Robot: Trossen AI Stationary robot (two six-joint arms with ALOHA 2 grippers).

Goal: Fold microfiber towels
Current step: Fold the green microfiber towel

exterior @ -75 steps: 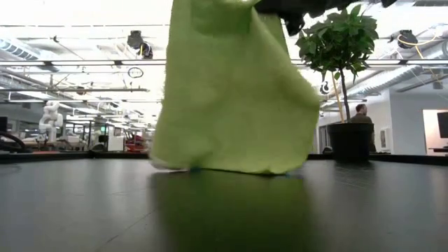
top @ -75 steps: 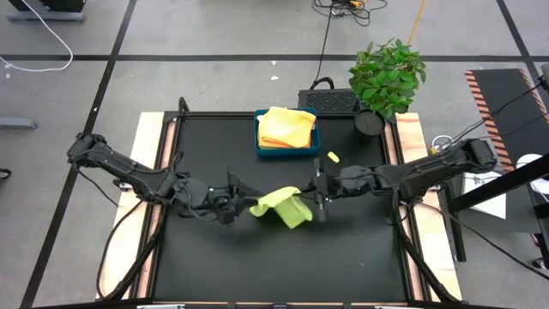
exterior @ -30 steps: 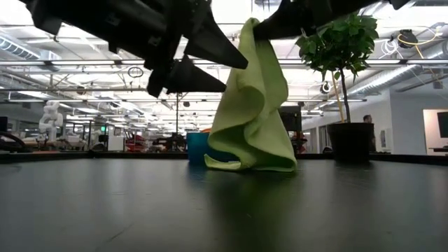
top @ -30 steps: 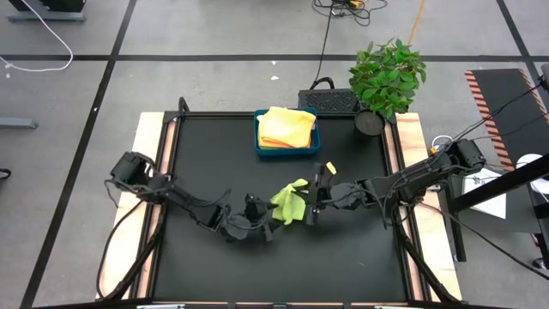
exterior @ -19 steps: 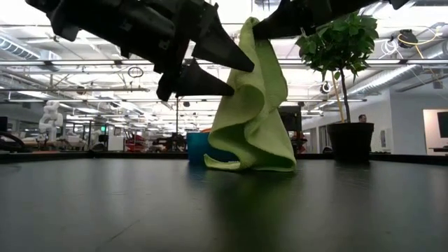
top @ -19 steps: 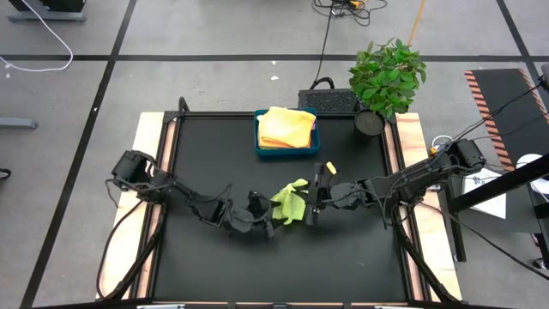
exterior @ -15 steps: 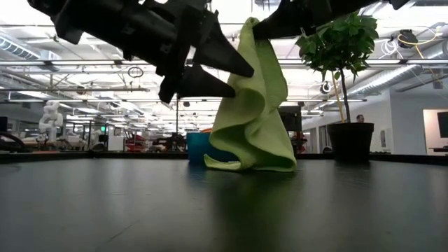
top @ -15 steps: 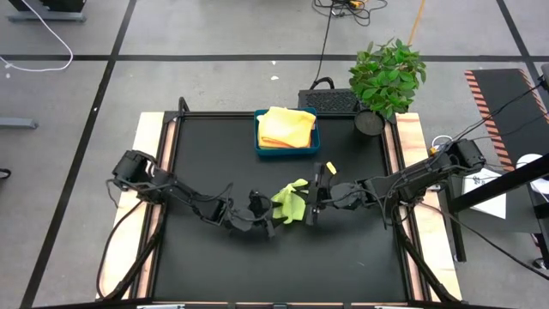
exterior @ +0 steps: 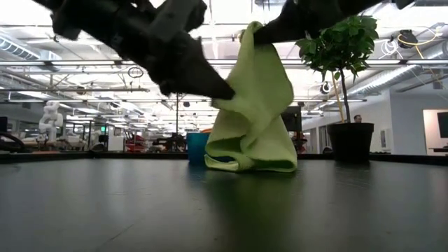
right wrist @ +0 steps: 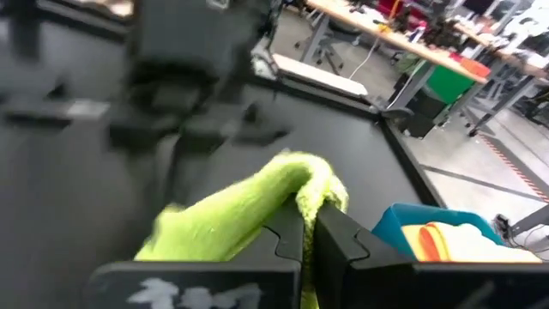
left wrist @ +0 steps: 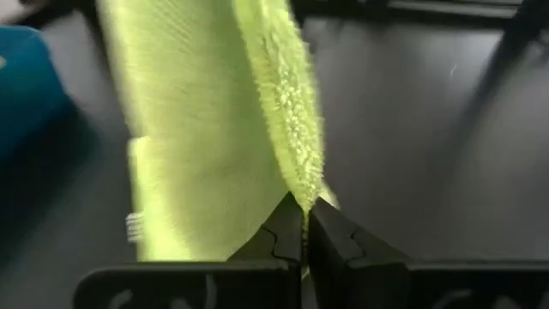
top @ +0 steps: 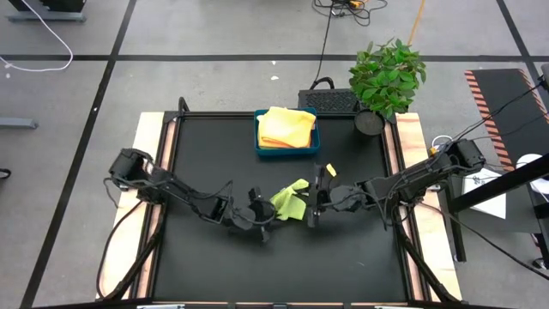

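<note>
left gripper (top: 267, 215) pinching shut on lime towel (top: 291, 202) edge, mid-table | right gripper (top: 314, 207) clamping its upper corner, towel hanging bunched, hem touching table | yellow towels (top: 286, 127) sitting folded in blue tray (top: 259, 137), far edge | lime one not yet folded

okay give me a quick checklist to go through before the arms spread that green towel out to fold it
1. Right gripper shut on the lime green towel, holding its top edge: ok.
2. Left gripper shut on a side edge of the towel: ok.
3. Towel clear of the table: not ok, its bottom rests bunched on the surface in the low view.
4. Grips on two neighbouring corners: cannot tell, the cloth is crumpled.
5. Blue tray with the yellow towels out of the way: ok, it stands apart at the far edge.
6. Room on the table to lay the towel flat: ok, bare surface lies around both grippers.
</note>
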